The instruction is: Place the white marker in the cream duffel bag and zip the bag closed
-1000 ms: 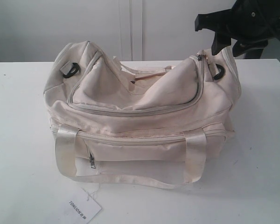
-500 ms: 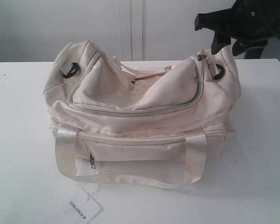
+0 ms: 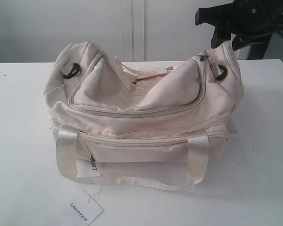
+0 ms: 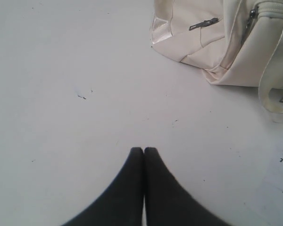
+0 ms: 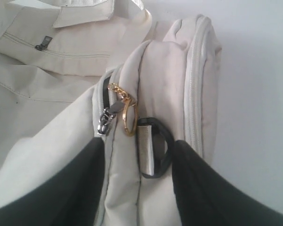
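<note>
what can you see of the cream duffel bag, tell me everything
The cream duffel bag is soft, slumped fabric lying on the white table. Its curved top-flap zip looks closed, and the metal pull at the right end carries a gold keychain. Black strap rings sit at both ends. The satin front handle droops onto the table. The front pocket has a metal zip pull, and a paper tag lies beside the bag. The right end effector hangs open over its right end.

Right gripper point(image 5: 137, 143) part open, black fingers point(image 5: 75, 188) either side of the cream duffel bag point(image 5: 165, 80) end. Black strap ring point(image 5: 162, 155) sits between the fingers. Just ahead, gold keychain point(image 5: 127, 117) hangs by a metal zip pull point(image 5: 106, 117), near one fingertip. White table point(image 5: 254, 94) lies outside the other finger.
</note>
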You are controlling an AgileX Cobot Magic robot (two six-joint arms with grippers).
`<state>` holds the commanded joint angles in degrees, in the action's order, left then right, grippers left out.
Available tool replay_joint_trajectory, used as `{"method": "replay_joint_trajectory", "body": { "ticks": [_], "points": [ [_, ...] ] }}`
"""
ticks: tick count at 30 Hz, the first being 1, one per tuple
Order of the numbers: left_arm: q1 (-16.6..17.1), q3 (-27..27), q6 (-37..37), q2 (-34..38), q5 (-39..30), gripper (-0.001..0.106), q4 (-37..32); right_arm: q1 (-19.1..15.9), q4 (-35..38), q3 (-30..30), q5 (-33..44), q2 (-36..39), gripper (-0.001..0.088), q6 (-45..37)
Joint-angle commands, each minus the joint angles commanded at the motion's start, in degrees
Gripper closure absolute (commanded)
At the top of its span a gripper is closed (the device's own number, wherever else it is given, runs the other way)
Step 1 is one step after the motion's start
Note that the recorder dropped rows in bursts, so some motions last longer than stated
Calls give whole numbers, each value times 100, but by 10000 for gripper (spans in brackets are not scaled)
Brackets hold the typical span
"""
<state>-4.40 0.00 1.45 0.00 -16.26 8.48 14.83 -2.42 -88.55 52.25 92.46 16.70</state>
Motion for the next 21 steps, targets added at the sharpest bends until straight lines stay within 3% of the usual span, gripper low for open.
{"method": "replay_joint_trajectory", "body": {
  "ticks": [14, 18, 21],
  "points": [
    [0, 0, 0, 0, 0, 1053, 0, 0, 0, 0, 1, 0, 441, 0],
    [0, 0, 0, 0, 0, 1053, 0, 0, 0, 0, 11, 0, 503, 0],
    [0, 0, 0, 0, 0, 1053, 0, 0, 0, 0, 24, 0, 603, 0]
  ]
}}
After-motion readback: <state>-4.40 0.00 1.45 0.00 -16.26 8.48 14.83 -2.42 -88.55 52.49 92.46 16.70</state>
